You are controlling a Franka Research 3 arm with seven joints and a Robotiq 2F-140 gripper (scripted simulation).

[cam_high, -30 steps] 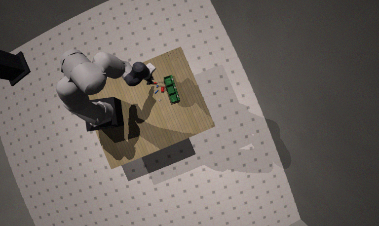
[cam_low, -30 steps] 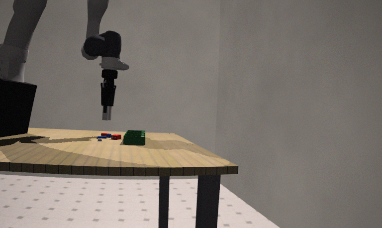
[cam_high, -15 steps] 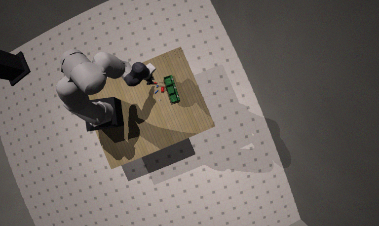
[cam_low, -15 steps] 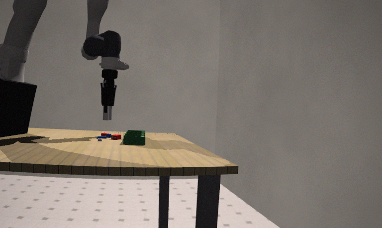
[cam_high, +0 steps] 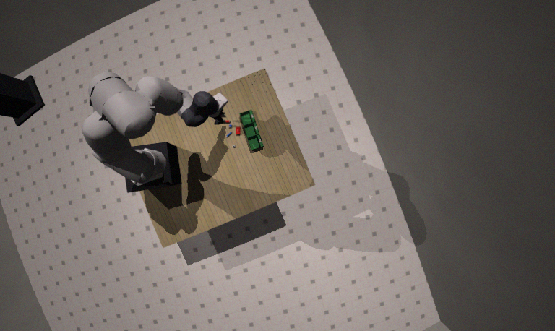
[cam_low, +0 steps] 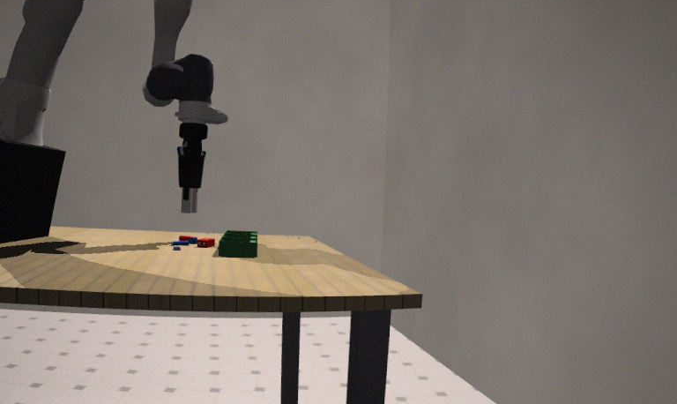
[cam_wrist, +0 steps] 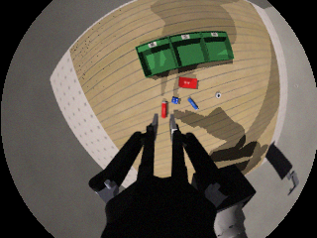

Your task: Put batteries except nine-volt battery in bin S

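Observation:
My gripper (cam_low: 189,207) hangs above the table, left of the green bins, with its fingers a small gap apart and nothing between them. In the wrist view the fingertips stand just over a red cylindrical battery (cam_wrist: 164,110) (cam_high: 226,121) that lies on the wood. A short blue piece (cam_wrist: 176,99) and a blue battery (cam_wrist: 193,102) lie a little beyond it. A red block-shaped battery (cam_wrist: 188,82) (cam_high: 238,131) lies close to the bins. The green bin row (cam_wrist: 186,52) has three compartments; I cannot read their marks.
A small pale round thing (cam_wrist: 218,94) lies on the table to the right of the batteries. The robot's black base (cam_high: 153,165) stands at the table's near left. The bin row (cam_low: 238,243) stands away from the table's edges.

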